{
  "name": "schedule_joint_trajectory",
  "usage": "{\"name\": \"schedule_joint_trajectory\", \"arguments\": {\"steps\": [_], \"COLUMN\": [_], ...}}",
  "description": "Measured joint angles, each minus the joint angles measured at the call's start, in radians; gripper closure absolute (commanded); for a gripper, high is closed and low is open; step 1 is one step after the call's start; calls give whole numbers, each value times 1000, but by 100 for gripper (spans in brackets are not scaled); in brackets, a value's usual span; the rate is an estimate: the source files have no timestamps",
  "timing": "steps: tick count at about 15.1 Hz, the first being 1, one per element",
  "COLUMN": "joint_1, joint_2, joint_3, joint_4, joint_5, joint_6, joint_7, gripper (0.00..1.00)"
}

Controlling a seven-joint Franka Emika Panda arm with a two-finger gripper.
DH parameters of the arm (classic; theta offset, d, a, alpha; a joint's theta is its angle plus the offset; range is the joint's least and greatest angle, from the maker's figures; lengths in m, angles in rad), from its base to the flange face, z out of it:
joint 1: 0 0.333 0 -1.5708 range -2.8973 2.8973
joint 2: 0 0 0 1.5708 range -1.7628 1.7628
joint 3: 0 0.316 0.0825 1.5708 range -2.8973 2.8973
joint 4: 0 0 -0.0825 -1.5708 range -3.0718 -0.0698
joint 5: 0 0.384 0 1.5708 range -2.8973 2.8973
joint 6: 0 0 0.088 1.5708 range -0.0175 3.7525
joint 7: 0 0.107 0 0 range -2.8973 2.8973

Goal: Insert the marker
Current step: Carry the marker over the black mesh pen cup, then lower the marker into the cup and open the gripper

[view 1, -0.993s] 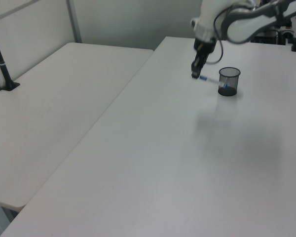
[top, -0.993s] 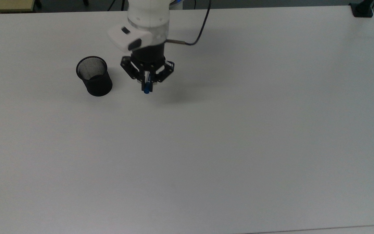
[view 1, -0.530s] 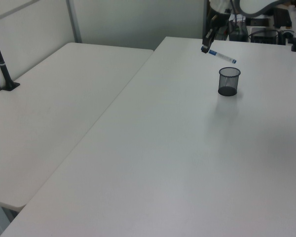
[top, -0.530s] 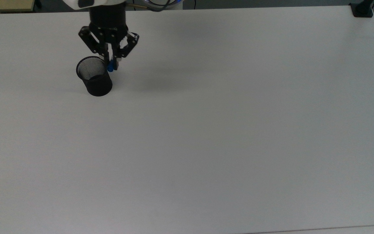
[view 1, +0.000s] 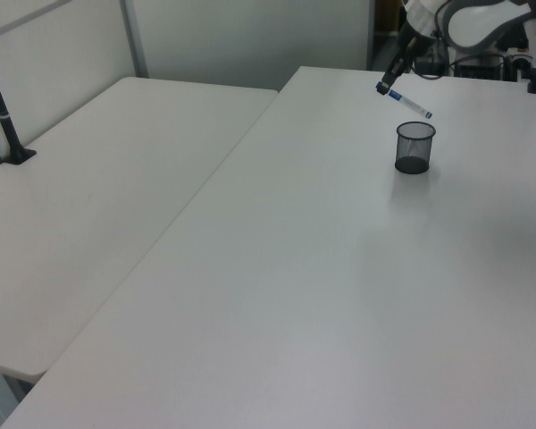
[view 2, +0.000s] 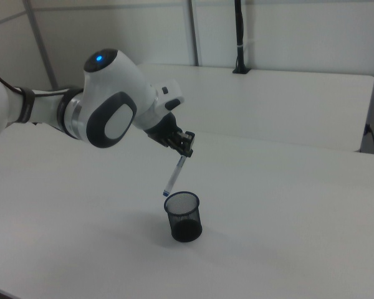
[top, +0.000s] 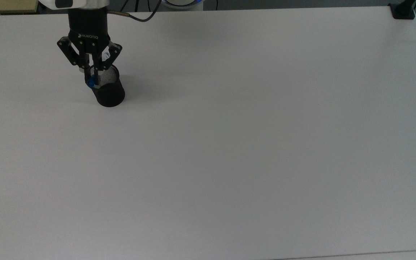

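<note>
My gripper (top: pixel 93 72) is clamped shut on the marker (view 2: pixel 174 175), pinching its upper end. In the right view the pen hangs tilted from my fingers, lower blue tip just above the rim of the black mesh cup (view 2: pixel 183 216), towards the right view's left edge of the rim. Tip not yet inside. Left view: marker (view 1: pixel 410 103) slants down over the cup (view 1: pixel 414 147), off the white table (top: pixel 251 137). Cup stands upright. Top view: blue end over the cup's mouth.
</note>
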Motion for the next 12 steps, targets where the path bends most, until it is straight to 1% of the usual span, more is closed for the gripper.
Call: {"name": "schedule_joint_trajectory", "arguments": {"steps": [4, 8, 12], "joint_1": [-12, -46, -47], "joint_2": [6, 7, 32], "joint_3": [-1, -14, -15], "joint_4": [-63, -79, -110], "joint_5": [0, 0, 0], "joint_6": [168, 203, 268], "joint_7": [-5, -84, -113], "gripper": [100, 100, 100]}}
